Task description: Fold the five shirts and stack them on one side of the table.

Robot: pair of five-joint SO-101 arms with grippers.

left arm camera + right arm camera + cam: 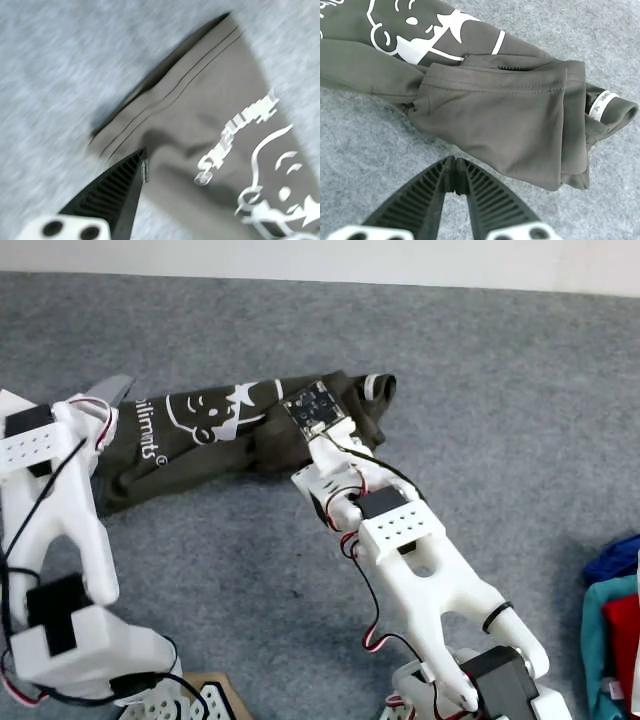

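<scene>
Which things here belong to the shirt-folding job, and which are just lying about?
Job: dark printed shirt; pile of blue, teal and red shirts at the table's edge.
Lying about: tan board by an arm's base.

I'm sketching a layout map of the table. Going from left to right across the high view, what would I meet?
left arm → dark printed shirt → right arm → pile of coloured shirts at the right edge
</scene>
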